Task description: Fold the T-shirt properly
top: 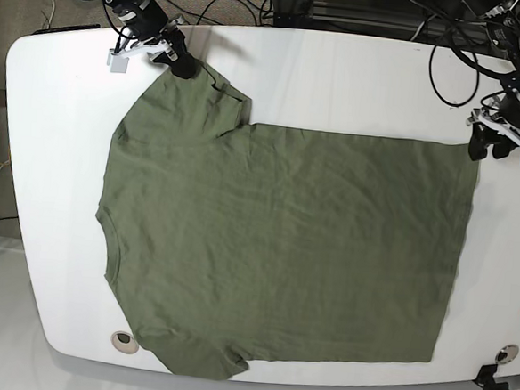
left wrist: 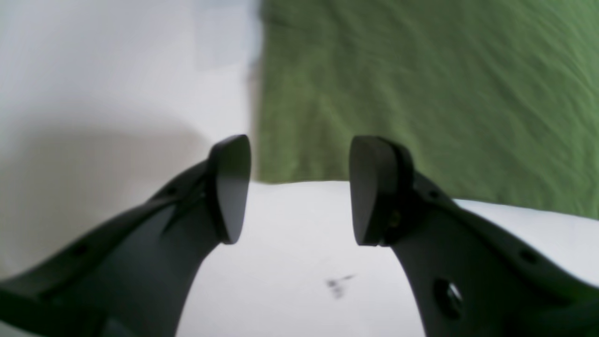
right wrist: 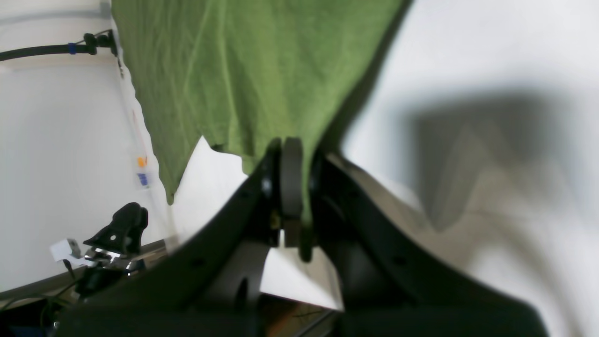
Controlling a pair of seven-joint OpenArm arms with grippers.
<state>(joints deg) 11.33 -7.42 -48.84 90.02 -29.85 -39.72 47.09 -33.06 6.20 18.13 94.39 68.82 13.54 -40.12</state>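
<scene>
The T-shirt [top: 274, 250] looks soft, light, floppy: take its corners. Right gripper [right wrist: 292, 187] pinches the far sleeve; left gripper [left wrist: 299, 187] gapes empty beside the hem corner.

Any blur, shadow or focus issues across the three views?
Left wrist: soft overall, open left gripper and T-shirt weave slightly blurred, a broad grey shadow at left. Right wrist: right gripper, shut on the shirt edge, is blurred; a large soft shadow on the table. Base: sharp, evenly lit, no glare.
</scene>
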